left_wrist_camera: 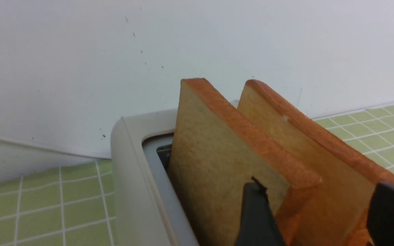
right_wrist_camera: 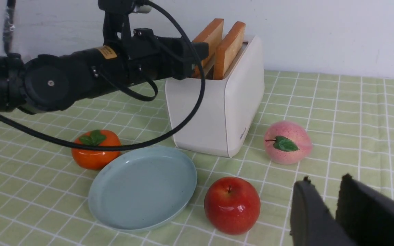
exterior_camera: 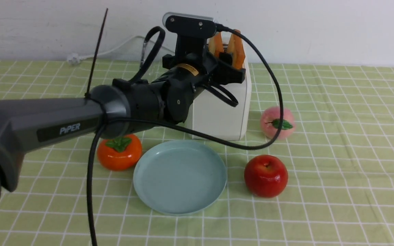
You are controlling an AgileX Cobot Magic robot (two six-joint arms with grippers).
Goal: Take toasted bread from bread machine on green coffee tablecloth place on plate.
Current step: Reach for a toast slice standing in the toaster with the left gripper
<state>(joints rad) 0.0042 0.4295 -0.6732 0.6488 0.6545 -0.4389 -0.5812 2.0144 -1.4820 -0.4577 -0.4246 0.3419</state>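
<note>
Two slices of toasted bread (exterior_camera: 237, 48) stand upright in the slots of the white bread machine (exterior_camera: 222, 112) at the back of the green coffee tablecloth (exterior_camera: 337, 143). My left gripper (left_wrist_camera: 320, 191) is open at the toaster's top. Its jaws straddle the near slice, one finger (left_wrist_camera: 257, 215) against the near slice's face and the other finger (left_wrist_camera: 392, 212) on the side toward the far slice. The pale blue-green plate (exterior_camera: 180, 177) lies empty in front of the toaster. My right gripper (right_wrist_camera: 327, 181) hovers over the cloth to the right of the red apple, jaws almost together and empty. It is out of the front view.
An orange persimmon (exterior_camera: 119, 152) sits left of the plate, a red apple (exterior_camera: 266, 176) right of it, and a pink peach (exterior_camera: 277, 122) beside the toaster's right side. The left arm's black cable (exterior_camera: 275, 102) loops down before the toaster. A white wall stands close behind.
</note>
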